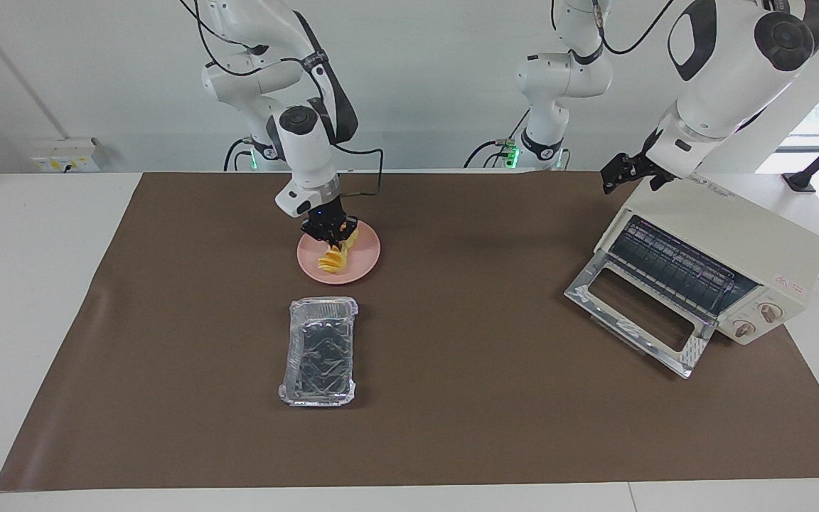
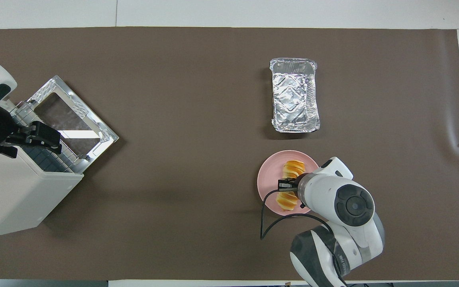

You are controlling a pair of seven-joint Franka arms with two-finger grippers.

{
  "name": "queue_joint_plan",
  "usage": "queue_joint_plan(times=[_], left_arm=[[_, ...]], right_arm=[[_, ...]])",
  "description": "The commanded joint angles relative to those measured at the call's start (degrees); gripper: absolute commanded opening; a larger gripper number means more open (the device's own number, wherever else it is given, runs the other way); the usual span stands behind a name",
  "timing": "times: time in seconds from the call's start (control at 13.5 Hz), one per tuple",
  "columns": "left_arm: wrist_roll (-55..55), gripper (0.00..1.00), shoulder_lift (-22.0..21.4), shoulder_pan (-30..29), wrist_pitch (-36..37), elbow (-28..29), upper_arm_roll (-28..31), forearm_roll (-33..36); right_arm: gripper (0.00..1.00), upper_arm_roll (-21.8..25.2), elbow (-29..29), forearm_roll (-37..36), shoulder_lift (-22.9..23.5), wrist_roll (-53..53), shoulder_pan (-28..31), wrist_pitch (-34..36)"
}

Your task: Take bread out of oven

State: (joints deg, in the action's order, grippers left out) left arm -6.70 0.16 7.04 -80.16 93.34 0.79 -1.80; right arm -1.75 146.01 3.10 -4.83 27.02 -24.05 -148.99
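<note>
So from my end: the worktop (image 1: 452,398) has the oven (image 1: 729,245) sitting at the left arm's end, door dropped open and the rack looking bare as far as I can see. The left pincer (image 1: 626,173) is parked over the oven's front edge, by the hinge of the open door, jaws spread wide, holding nothing; that arm is just waiting.

The foil tray (image 1: 320,351) sits empty toward the right arm's end, farther from the robots than the pink plate (image 1: 365,264). The bread (image 1: 333,257) is lying on that plate, so I'd call it out of the oven and basically delivered.

What matters now: the right pincer (image 1: 331,235) is directly on top of the loaf, around its middle, with the loaf's long axis running roughly toward and away from the robots, slightly skewed in the overhead view. The bread is straight below the fingers, not off to any side. I honestly can't tell whether they're gripping it or have let go. If it's released, my guess is the only clean exit is straight up, since a sideways pull could drag the loaf off the plate.
</note>
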Motion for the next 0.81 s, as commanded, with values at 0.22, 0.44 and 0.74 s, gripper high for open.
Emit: queue_joint_plan(times=[0.22,0.44,0.74], left_arm=[[0.2,1.00,-1.2,-0.5,-1.1,1.3,-0.4,0.9],[0.2,1.00,-1.3,-0.5,-1.1,1.3,-0.4,0.9],[0.2,1.00,-1.3,-0.5,-1.1,1.3,-0.4,0.9]], right_arm=[[1.00,0.0,-12.6,0.3,2.7,2.2,1.4,12.8],[1.00,0.2,-23.7,0.3,3.4,0.7,6.8,23.6],[1.00,0.3,-34.6,0.3,3.5,-13.2,17.4,30.8]])
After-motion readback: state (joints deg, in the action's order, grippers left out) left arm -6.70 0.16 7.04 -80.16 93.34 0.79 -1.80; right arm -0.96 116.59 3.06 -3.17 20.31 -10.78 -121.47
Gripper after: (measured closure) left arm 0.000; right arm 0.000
